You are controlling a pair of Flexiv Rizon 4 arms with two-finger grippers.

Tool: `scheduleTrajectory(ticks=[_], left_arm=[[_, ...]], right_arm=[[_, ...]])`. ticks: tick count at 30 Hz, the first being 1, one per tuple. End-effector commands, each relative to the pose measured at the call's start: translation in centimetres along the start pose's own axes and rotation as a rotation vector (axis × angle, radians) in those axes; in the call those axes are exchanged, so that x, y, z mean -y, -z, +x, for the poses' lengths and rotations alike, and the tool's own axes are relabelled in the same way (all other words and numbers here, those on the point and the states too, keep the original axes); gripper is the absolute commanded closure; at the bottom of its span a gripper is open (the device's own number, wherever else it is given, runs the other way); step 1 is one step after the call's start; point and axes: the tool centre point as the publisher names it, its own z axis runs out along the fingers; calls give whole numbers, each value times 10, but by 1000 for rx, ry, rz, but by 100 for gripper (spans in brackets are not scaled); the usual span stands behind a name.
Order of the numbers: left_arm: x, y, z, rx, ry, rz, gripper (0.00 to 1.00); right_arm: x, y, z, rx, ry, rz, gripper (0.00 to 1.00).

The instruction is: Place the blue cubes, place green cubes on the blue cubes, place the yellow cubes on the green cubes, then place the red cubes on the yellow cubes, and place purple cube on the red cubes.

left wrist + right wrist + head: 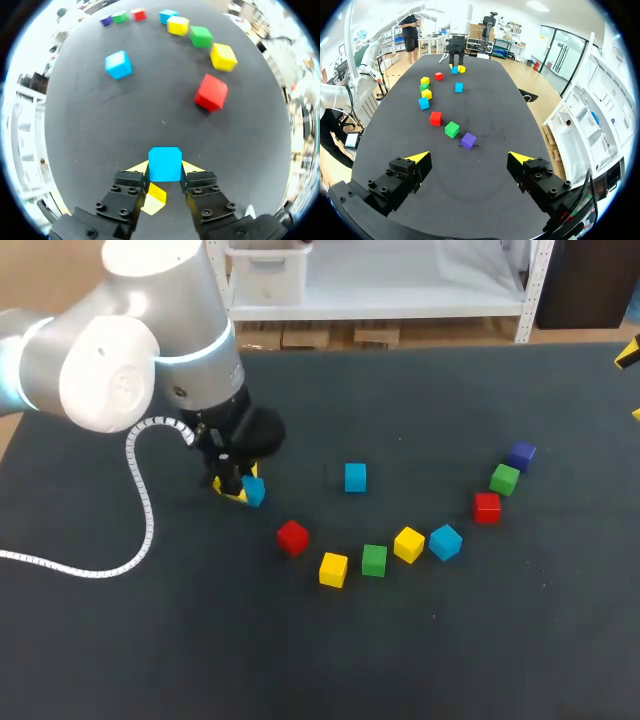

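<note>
We are clamping the left tool (165, 171) on a blue cube (165, 161). Both yellow-tipped fingers are pressing on its opposite faces, over the left part of the worktop (120, 640). We cannot tell whether this cube is resting on the worktop or hanging just above it.

The right tool (470, 157) is hanging at the worktop's right edge. Its fingers are standing wide apart with nothing between them, well apart from the held cube.

The relation governing the coming move:
- A second blue cube (355, 477) is lying ahead of the left tool, well apart from it, with bare worktop between.
- A red cube (292, 537) is lying ahead to the other side, near the arc of other cubes.
- The left arm is the nearer arm to both.
- A third blue cube (445, 541) is sitting in that arc, between a yellow cube (408, 544) and another red cube (487, 507), nearer the right arm.

We are judging the blue-cube placing step to be in hand. No green cube (374, 560) is stacked yet.
</note>
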Motion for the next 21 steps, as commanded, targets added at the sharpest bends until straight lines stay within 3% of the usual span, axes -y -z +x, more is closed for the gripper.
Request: scheduleTrajectory(ticks=[1,5,12,21], left_arm=[[-8,8,-13,-5,72,-5,100],[-16,11,-34,2,153,-3,100],[-23,7,-61,8,186,14,100],[-34,-4,-70,-31,213,22,100]], right_arm=[[-1,0,0,1,1,2,0],[-1,0,0,1,1,2,0],[-1,0,0,1,1,2,0],[-1,0,0,1,1,2,0]])
